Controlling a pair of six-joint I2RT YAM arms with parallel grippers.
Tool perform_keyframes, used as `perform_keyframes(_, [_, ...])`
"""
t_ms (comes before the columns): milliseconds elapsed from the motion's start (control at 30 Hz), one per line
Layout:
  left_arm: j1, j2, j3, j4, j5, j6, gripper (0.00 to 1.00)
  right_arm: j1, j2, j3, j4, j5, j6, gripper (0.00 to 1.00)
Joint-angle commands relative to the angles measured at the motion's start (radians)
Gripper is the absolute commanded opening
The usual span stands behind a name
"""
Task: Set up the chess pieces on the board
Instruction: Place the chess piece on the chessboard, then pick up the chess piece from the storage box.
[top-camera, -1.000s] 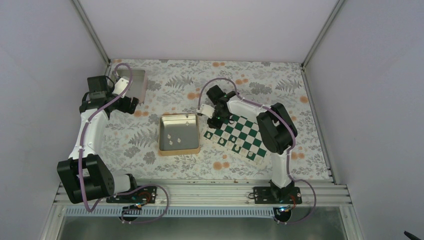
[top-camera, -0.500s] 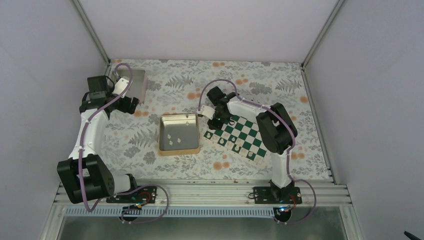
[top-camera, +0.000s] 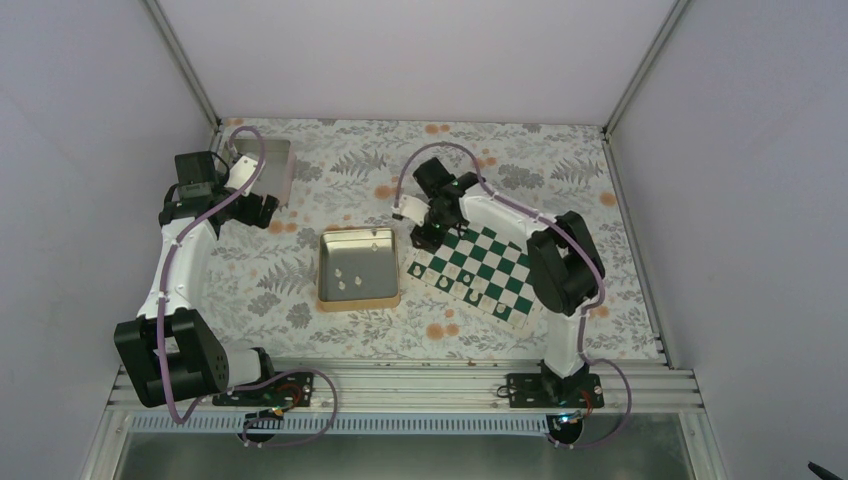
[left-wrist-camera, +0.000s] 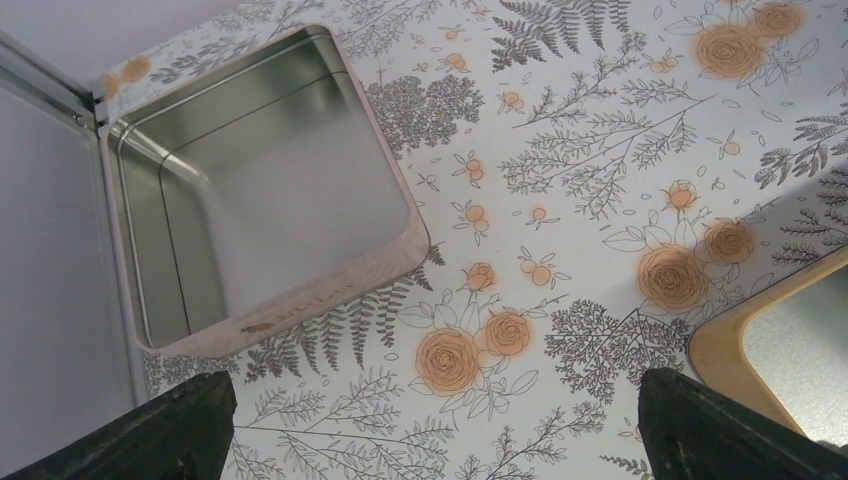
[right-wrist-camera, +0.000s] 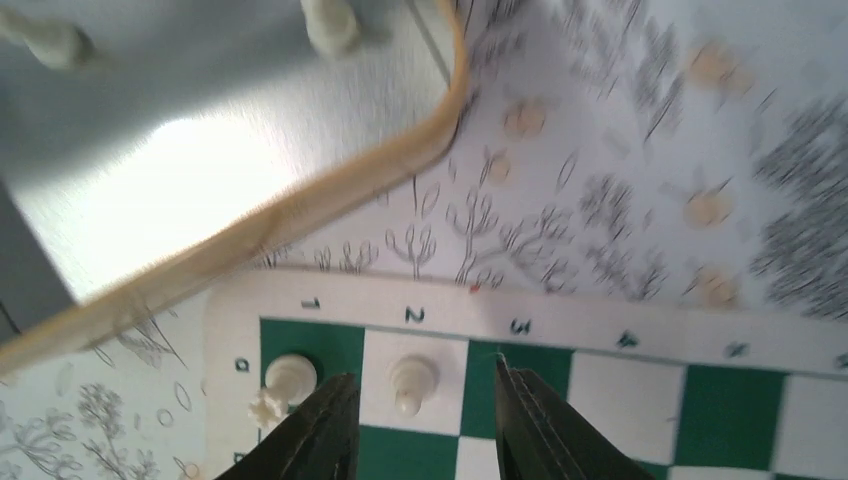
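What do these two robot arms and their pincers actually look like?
The left arm and right arm are each slim white tubes joined by chunky black motor housings, mounted on black base plates. A pale purple cable loops along the outside of each. The left gripper and right gripper each have two dark, tapered fingers.

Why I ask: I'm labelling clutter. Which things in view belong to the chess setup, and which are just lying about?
Belong to the job:
board
white chess pieces, some on the board, some in the gold-rimmed tin
right gripper, open around a piece standing on the board

Just lying about:
pinkish tray, empty
floral table cover
left gripper, open, near the tray
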Motion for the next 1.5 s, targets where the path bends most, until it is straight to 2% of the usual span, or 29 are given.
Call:
perform_keyframes(0, [0.006, -0.003, -0.009, -0.006, 0.023, 0.008, 1.00, 0.048, -0.032, 0.133, -0.072, 0.001, -0.004, 0.38])
perform_keyframes(200, [0.006, -0.006, -0.010, -0.007, 0.021, 0.008, 1.00, 0.161, 0.079, 0.296, -0.130, 0.021, -0.020, 0.38])
perform_keyframes(400, [0.006, -0.013, -0.014, -0.005, 0.025, 0.010, 1.00, 0.182, 0.203, 0.402, -0.147, -0.002, -0.018, 0.39])
perform_keyframes(900, [0.006, -0.022, -0.016, -0.009, 0.049, 0.015, 1.00, 0.186, 0.304, 0.434, -0.111, 0.087, -0.006, 0.38])
perform_keyframes(1467, [0.007, -0.018, -0.026, -0.011, 0.074, 0.026, 1.00, 0.189, 0.377, 0.496, -0.103, 0.099, -0.004, 0.38])
